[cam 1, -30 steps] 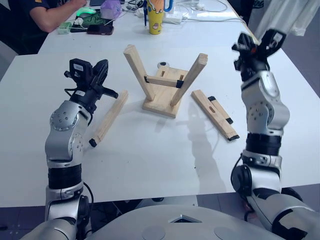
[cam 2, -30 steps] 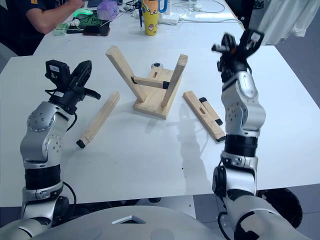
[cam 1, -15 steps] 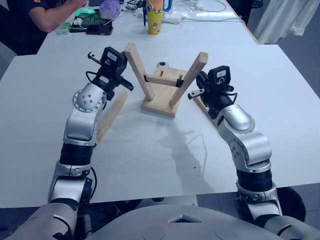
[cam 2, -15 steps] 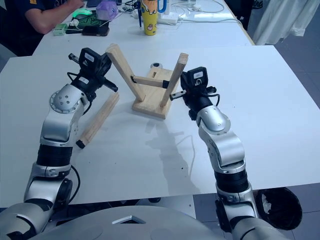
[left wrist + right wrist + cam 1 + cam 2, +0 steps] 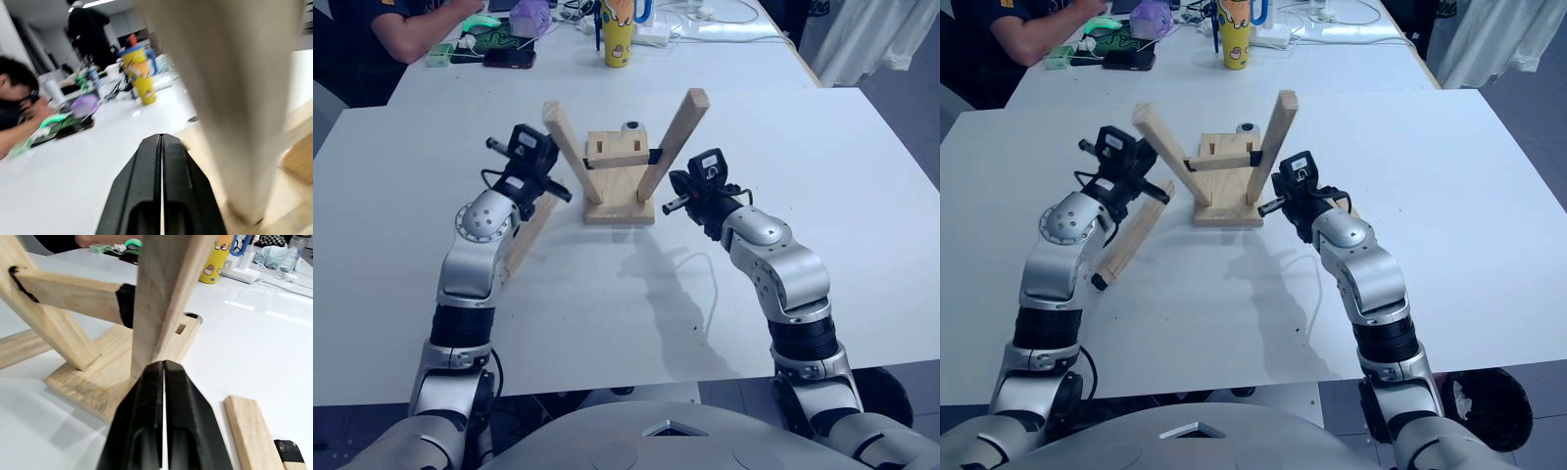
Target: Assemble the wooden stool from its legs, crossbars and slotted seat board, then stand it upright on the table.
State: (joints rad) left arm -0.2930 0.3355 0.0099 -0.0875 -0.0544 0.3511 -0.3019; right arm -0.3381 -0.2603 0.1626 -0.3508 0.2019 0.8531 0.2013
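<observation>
- On the white table [image 5: 607,313], near its middle, the slotted seat board [image 5: 619,191] lies flat with 2 legs standing up out of it, so the half-built stool is upside down.
- From the seat board the left-hand leg [image 5: 570,152] leans out toward the robot's left and the right-hand leg [image 5: 671,142] leans out toward its right. 1 crossbar [image 5: 619,160] with black ends spans between them partway up.
- Just beside the left-hand leg, on its outer side and well above the table, sits the left gripper [image 5: 160,139]. Its 2 fingers are pressed together with only a thin seam between them, and they hold nothing. Whether it touches the leg cannot be told.
- At the outer side of the right-hand leg sits the right gripper [image 5: 164,366], also pinched tight and empty. Its tip points at the foot of that leg, where the leg meets the seat board. The tip overlaps the wood in the wrist view, but contact cannot be told.
- Under the left gripper and forearm 1 loose leg [image 5: 524,240] lies flat on the table. It runs from near the seat board's left edge back toward the robot.
- On the robot's right of the seat board, near the right gripper, a second loose leg [image 5: 249,431] lies flat, with a black-ended loose crossbar [image 5: 292,454] just beside it.
- Well behind the stool a yellow cup [image 5: 618,34] stands upright.
</observation>
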